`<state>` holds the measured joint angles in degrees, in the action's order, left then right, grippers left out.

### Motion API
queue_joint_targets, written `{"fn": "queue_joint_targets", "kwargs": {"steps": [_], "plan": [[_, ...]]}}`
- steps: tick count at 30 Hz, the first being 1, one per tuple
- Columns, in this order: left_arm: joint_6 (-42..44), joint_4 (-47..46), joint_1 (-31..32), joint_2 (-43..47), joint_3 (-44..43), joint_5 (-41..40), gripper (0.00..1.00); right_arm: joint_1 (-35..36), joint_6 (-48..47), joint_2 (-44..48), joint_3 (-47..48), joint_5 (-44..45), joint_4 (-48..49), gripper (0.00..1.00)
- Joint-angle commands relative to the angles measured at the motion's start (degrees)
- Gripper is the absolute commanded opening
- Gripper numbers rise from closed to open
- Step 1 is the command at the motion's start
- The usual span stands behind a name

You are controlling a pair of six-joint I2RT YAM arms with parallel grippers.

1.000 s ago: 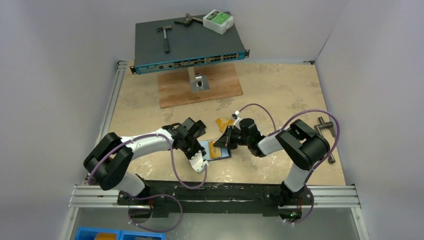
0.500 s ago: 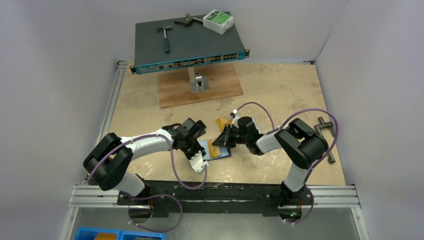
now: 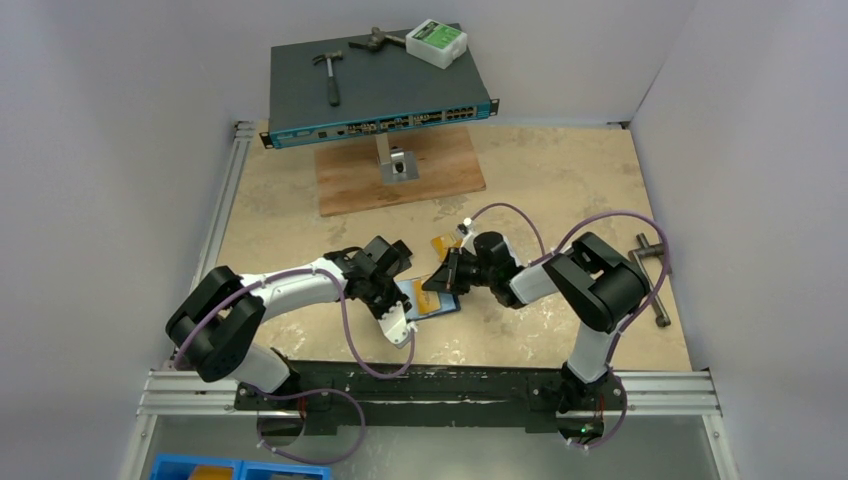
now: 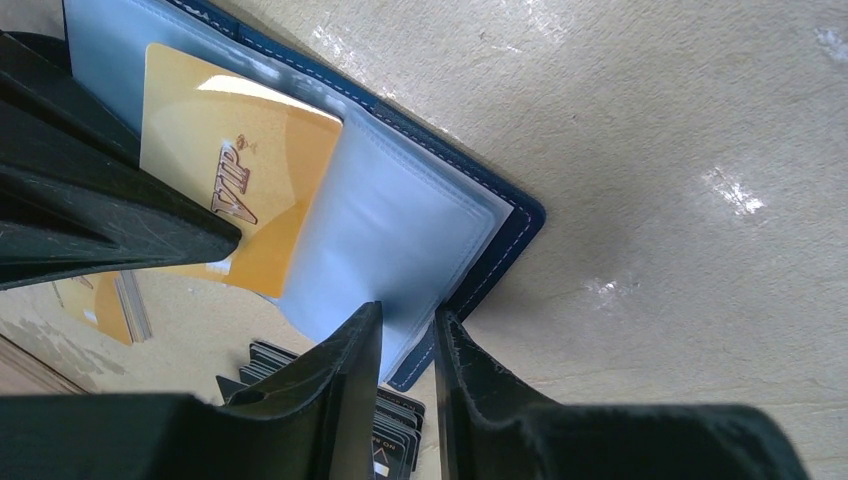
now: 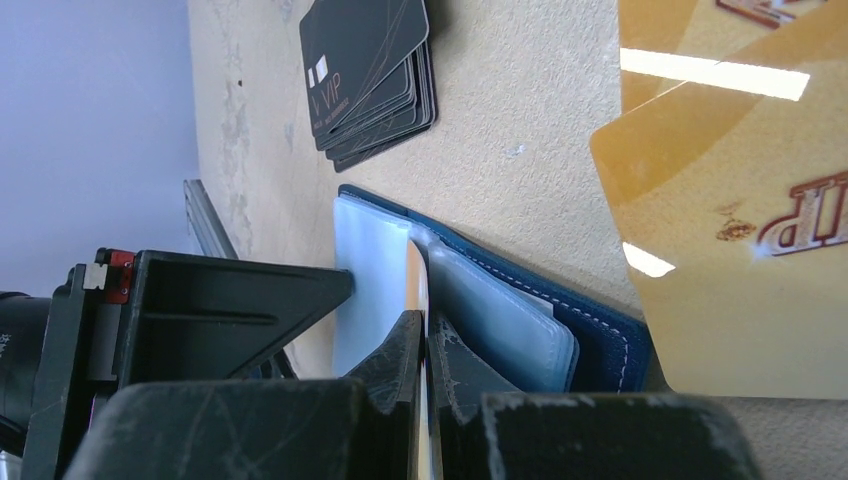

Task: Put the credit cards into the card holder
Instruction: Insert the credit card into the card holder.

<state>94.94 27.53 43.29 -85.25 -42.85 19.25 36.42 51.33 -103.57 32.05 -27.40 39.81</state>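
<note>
Open flat on table, between both grippers: card holder. Nipped at a narrow gap on its clear sleeve edge: left gripper. Clamped tight on 1 gold card, edge tucked under a sleeve: right gripper. Near holder: black card stack, 2 loose gold cards.

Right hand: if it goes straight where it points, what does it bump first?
Most likely the card holder. The right hand, shut on a gold card, points at its clear sleeves, though depth is hard to judge.
</note>
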Motion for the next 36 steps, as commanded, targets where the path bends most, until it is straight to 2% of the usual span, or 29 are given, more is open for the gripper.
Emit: {"fn": "queue_joint_targets", "kwargs": {"steps": [1, 13, 20, 36], "plan": [[-1.43, -0.50, 0.66, -1.85, 1.01, 0.09, 0.25, 1.95, -4.20, -2.95, -0.02, -1.48, -6.30, 0.00], [-2.44, -1.00, 0.75, -1.79, 1.10, -0.55, 0.24, 1.84, -4.13, -0.03, -1.99, -4.30, -6.30, 0.00], [-3.23, -0.65, 0.97, -1.53, 1.03, -0.56, 0.22, 1.80, -3.68, 1.56, -2.72, -2.73, -7.27, 0.00], [-1.95, 0.36, 1.10, -1.85, 0.86, -0.26, 0.23, -0.86, -4.42, -2.88, 1.63, -6.48, -3.59, 0.00]]}}
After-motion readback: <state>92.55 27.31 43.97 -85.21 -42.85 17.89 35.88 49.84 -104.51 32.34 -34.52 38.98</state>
